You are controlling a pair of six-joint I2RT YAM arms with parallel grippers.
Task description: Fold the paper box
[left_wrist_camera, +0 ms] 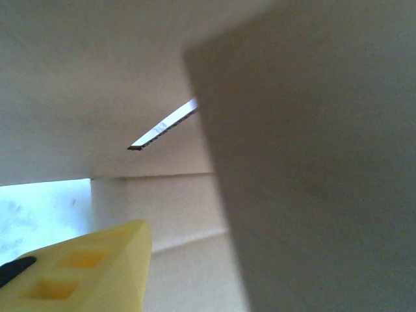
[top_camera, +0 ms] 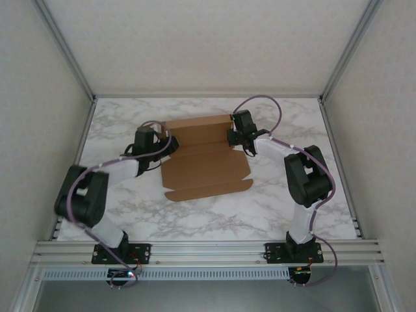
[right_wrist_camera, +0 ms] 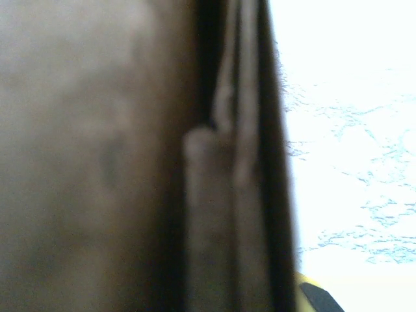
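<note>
At the left edge of the paper box (top_camera: 207, 166), the left gripper (top_camera: 161, 147) sits against the cardboard, about halfway along the sheet's side. How far its jaws stand apart cannot be told. Its wrist camera catches one yellow finger (left_wrist_camera: 84, 273) low at the left, with pale brown cardboard panels close around it and a thin slit of light through one of them. Across the sheet, the right gripper (top_camera: 235, 138) meets the right edge beside the far panel, and its opening cannot be told either. Its wrist view is blurred, with dark cardboard layers seen on edge next to the bright marble counter (right_wrist_camera: 344, 130). The box lies opened out mid-counter between both grippers, with a crease across it and a narrow flap along the near edge.
</note>
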